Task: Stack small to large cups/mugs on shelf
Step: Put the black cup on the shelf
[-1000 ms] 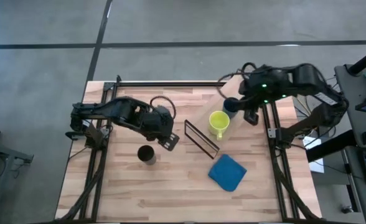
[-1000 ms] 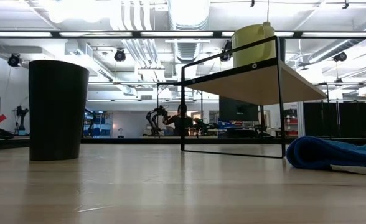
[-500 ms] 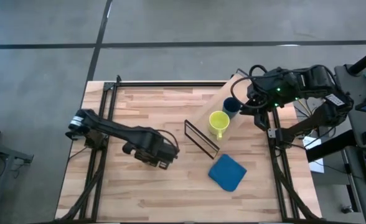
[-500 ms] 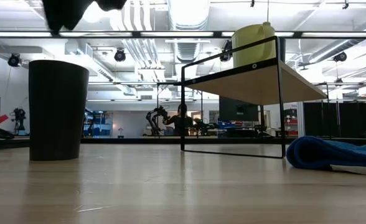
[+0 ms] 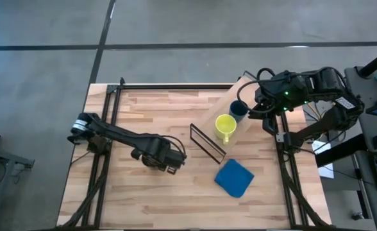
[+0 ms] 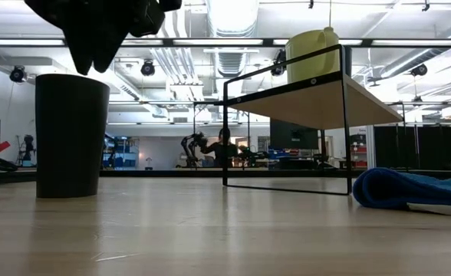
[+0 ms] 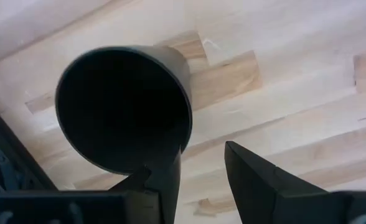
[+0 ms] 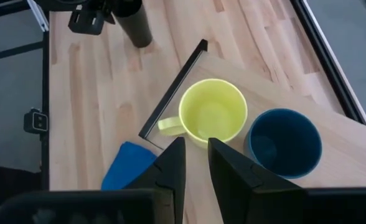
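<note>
The black cup (image 6: 72, 134) stands upright on its base on the table's left half; its open mouth (image 7: 124, 106) faces my left wrist camera. My left gripper (image 5: 163, 160) hangs open just above its rim (image 6: 95, 65), one finger over the mouth and one outside the wall (image 7: 201, 168), and hides the cup from above. On the shelf (image 5: 240, 90) stand the yellow mug (image 5: 225, 126) (image 8: 213, 112) and, behind it, the dark blue cup (image 5: 238, 109) (image 8: 284, 142). My right gripper (image 5: 265, 119) waits to the right of them, open by a narrow gap (image 8: 195, 149).
A folded blue pad (image 5: 233, 178) lies on the table near the shelf's near end, also seen low at the right (image 6: 409, 188). The shelf's black frame (image 6: 225, 130) stands between the black cup and the pad. Bare wood runs along the near edge (image 5: 175, 199).
My left gripper has swung from beside the black cup's far side toward the near edge, over the cup, and has come down until its fingers hang just above the rim. My right gripper drew back from the blue cup toward the table's right edge, then kept still.
</note>
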Motion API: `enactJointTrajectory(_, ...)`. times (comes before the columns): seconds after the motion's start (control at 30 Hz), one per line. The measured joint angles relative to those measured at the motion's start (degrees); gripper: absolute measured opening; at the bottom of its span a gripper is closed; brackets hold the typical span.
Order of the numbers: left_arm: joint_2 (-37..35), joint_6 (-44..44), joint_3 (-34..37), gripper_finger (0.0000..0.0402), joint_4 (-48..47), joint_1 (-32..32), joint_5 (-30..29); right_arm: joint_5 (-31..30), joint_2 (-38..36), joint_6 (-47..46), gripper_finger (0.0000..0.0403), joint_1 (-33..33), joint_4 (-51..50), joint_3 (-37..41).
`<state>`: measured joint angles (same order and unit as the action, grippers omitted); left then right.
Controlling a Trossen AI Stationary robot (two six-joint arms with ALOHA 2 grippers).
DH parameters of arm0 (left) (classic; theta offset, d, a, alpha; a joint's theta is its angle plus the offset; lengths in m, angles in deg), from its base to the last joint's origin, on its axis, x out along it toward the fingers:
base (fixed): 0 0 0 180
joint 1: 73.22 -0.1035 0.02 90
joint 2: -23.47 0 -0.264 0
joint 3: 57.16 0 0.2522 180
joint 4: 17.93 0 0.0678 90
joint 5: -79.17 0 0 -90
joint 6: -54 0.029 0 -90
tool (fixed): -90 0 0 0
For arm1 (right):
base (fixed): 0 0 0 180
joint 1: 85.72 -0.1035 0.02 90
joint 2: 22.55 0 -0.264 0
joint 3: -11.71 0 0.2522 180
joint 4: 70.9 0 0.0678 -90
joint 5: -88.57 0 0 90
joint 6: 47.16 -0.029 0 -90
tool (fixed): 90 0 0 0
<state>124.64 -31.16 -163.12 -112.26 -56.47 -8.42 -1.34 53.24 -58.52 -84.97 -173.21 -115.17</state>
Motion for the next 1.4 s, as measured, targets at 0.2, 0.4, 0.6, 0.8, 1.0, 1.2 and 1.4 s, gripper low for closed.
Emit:
enactJointTrajectory(0.2,-0.02,0.0,0.83,0.0111,0.02,-0.24,-2.12,-0.15,0.0,0.01,0.0063,0.0,0.0,0.0)
enactJointTrajectory(0.4,-0.04,0.21,4.29,0.0111,0.95,-0.24,-2.5,-0.15,0.0,0.01,0.0063,0.0,0.01,0.01)
enactJointTrajectory(0.6,-0.04,4.06,6.21,0.0075,6.89,-0.24,1.25,-0.17,0.0,0.01,0.0063,0.0,0.02,0.02)
enactJointTrajectory(0.8,-0.04,7.83,5.09,0.0007,15.3,-0.24,2.18,-0.17,0.0,0.32,0.0063,0.0,0.02,0.02)
enactJointTrajectory(1.0,0.88,11.2,-0.09,0.0001,24.08,-0.13,3.0,-0.18,0.0,1.37,0.0063,0.0,0.06,0.02)
enactJointTrajectory(1.2,7.8,18.69,-10.69,0.0,23.92,-0.56,3.02,-0.2,0.0,2.37,0.0063,0.0,0.23,0.04)
enactJointTrajectory(1.4,18.58,28.72,-26.55,0.0,18.29,-0.95,3.4,-0.2,0.02,2.58,0.0063,0.0,0.5,0.04)
